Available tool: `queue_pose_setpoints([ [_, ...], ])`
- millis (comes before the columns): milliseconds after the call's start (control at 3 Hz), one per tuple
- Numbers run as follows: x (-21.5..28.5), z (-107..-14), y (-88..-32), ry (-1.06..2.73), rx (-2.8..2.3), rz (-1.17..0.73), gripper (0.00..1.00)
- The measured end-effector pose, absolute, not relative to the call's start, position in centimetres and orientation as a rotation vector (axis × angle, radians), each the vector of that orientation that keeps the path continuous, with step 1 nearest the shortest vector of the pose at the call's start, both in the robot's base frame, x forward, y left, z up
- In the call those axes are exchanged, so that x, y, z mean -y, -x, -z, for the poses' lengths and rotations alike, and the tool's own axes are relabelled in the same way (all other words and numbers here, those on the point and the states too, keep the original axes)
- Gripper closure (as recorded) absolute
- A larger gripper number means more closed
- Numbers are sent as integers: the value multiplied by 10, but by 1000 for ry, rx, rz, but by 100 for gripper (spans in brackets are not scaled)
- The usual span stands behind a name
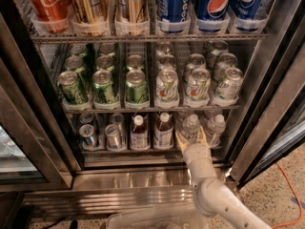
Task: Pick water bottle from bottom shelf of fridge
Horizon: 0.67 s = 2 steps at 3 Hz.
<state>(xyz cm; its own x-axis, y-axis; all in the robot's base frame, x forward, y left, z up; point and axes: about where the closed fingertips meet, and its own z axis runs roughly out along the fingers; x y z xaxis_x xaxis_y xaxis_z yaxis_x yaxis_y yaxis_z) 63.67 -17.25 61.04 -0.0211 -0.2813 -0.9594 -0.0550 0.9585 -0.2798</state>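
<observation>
The fridge (33, 123) stands open before me. On its bottom shelf (128, 151), towards the right, stand two small clear water bottles with white caps: one (190, 126) and another (215, 126) to its right. My gripper (191, 138) reaches up from the lower right on a white arm into that shelf. It is open, with one finger on each side of the lower part of the left water bottle. The fingers hide the bottle's base.
Two white-capped bottles of brown drink (163, 131) and small cans (113, 136) stand left of the water bottles. Green cans (105, 86) and Pepsi cans (217, 4) fill the racks above. The glass door (279, 113) stands open at right. An orange cable (291, 185) lies on the floor.
</observation>
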Motion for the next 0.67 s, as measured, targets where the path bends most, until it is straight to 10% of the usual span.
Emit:
queue_pose_setpoints([
  [667, 174, -606, -636, 281, -1607, 159, 100],
])
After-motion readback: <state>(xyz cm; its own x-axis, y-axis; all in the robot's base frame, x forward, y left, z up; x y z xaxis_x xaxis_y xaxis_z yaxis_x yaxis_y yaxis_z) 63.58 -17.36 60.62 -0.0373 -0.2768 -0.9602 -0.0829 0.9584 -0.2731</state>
